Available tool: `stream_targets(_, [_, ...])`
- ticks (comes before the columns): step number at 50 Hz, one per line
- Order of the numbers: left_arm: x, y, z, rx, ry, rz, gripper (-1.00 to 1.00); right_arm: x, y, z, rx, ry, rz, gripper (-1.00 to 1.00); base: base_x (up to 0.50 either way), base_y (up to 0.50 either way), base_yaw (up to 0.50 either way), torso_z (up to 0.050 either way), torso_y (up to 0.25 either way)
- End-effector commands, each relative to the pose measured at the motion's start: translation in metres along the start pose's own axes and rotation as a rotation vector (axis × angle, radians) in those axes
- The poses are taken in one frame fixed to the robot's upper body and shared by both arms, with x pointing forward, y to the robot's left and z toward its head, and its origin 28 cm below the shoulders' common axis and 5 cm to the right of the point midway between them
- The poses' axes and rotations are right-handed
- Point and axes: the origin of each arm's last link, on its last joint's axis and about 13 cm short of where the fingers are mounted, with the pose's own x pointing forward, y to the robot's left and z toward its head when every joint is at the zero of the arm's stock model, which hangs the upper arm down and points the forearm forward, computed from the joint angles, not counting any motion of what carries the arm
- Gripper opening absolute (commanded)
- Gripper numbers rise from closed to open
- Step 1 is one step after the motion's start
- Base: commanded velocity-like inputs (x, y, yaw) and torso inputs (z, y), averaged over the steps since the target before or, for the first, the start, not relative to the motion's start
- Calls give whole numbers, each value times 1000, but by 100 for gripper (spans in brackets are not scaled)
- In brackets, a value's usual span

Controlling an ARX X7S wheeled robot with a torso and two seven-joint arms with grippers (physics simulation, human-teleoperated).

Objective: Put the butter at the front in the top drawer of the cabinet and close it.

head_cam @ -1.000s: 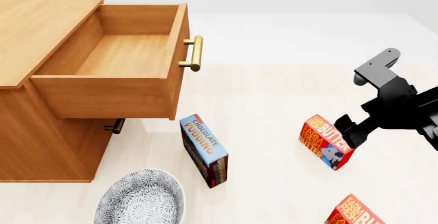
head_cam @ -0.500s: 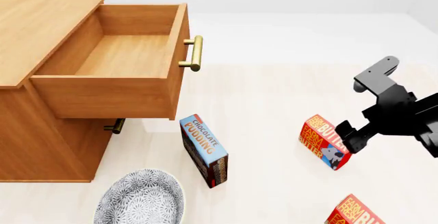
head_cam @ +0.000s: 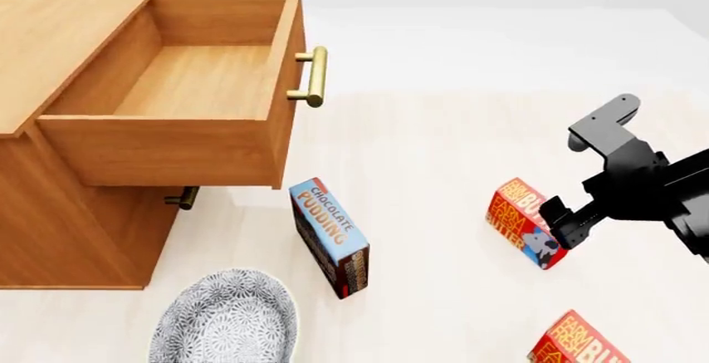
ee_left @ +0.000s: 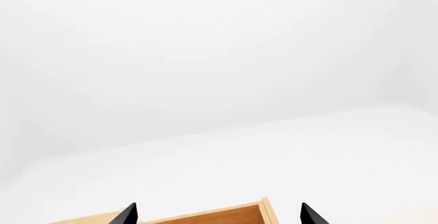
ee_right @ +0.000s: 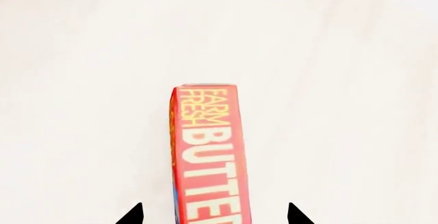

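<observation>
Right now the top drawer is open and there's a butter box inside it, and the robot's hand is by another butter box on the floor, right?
Not quite. The head view shows the top drawer open but with nothing inside. Both butter boxes are outside it: one by the right gripper, the other nearer the robot.

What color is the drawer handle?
Brass gold. The handle on the top drawer shows best in the head view.
</observation>
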Motion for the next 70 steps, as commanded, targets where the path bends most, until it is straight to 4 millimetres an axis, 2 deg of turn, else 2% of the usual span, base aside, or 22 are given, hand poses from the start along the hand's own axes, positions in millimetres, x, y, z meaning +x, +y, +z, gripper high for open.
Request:
stream_targets(1, [0, 0, 0, -2, 8, 1, 100, 1, 0, 0, 2, 2, 3, 100, 0, 0, 0, 0, -141])
stream_targets(18, [0, 0, 0, -6, 17, -3, 100, 0, 0, -4, 7, 11, -2, 100, 0, 0, 0, 0, -136])
stream_targets(34, [0, 0, 0, -14, 16, 0, 100, -5, -3, -13, 31, 25, -31, 100, 0, 0, 0, 0, 0])
stream_targets(70, [0, 0, 0, -20, 20, 9, 100, -4, -2, -14, 37, 23, -30, 100, 0, 0, 0, 0, -42])
